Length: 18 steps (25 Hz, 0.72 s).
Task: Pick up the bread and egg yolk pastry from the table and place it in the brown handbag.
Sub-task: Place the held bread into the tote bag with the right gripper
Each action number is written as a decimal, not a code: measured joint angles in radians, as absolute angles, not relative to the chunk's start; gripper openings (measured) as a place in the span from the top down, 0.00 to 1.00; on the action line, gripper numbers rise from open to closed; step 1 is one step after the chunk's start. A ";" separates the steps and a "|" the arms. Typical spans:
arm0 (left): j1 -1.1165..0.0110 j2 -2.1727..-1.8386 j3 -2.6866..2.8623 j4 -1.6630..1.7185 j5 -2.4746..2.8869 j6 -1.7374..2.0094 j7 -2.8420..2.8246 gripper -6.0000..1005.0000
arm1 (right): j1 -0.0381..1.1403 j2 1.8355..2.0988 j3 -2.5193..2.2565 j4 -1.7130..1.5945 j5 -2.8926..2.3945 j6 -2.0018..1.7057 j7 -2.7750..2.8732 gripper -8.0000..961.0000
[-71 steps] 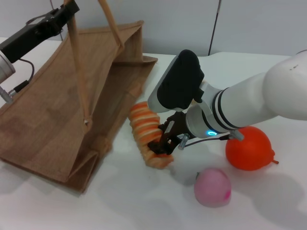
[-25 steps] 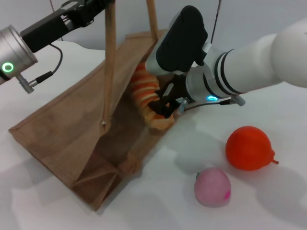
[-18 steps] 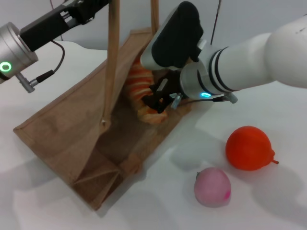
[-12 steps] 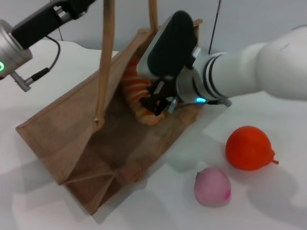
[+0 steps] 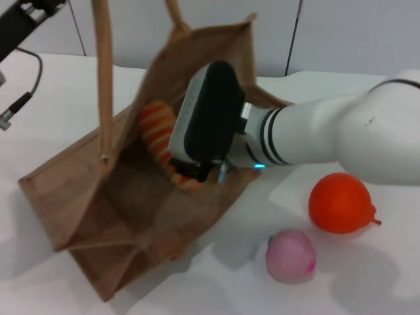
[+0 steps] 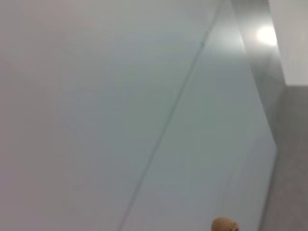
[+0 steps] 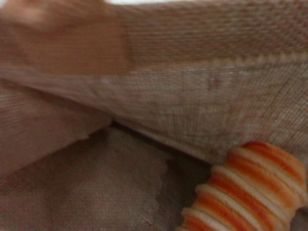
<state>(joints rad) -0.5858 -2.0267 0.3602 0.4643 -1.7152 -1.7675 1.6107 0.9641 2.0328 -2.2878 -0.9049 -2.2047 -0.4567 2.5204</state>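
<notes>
Bread (image 5: 157,134) now sits inside the brown handbag (image 5: 79,197), a second ago only at its mouth. Right gripper (image 5: 197,172) reaches in with it; grip state can't tell. Left arm holds a handle up. Egg yolk pastry not visible.

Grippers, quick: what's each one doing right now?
Left gripper: out of view, up by the brown handbag handle.
Right gripper: inside the bag, opening at the bread.
</notes>
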 joint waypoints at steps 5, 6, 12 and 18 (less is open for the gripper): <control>-0.572 -2.026 0.328 0.449 -1.715 -1.760 1.632 0.87 | 0.902 2.026 -2.294 -0.994 -2.208 -0.437 2.473 0.43; -0.570 -2.027 0.325 0.449 -1.715 -1.757 1.638 0.87 | 0.890 2.026 -2.293 -1.010 -2.207 -0.437 2.458 0.42; -0.550 -2.029 0.247 0.405 -1.716 -1.747 1.697 0.87 | 0.837 2.022 -2.281 -1.092 -2.211 -0.446 2.432 0.36; -0.529 -2.031 0.219 0.390 -1.716 -1.688 1.731 0.87 | 0.742 2.016 -2.185 -1.190 -2.213 -0.499 2.365 0.33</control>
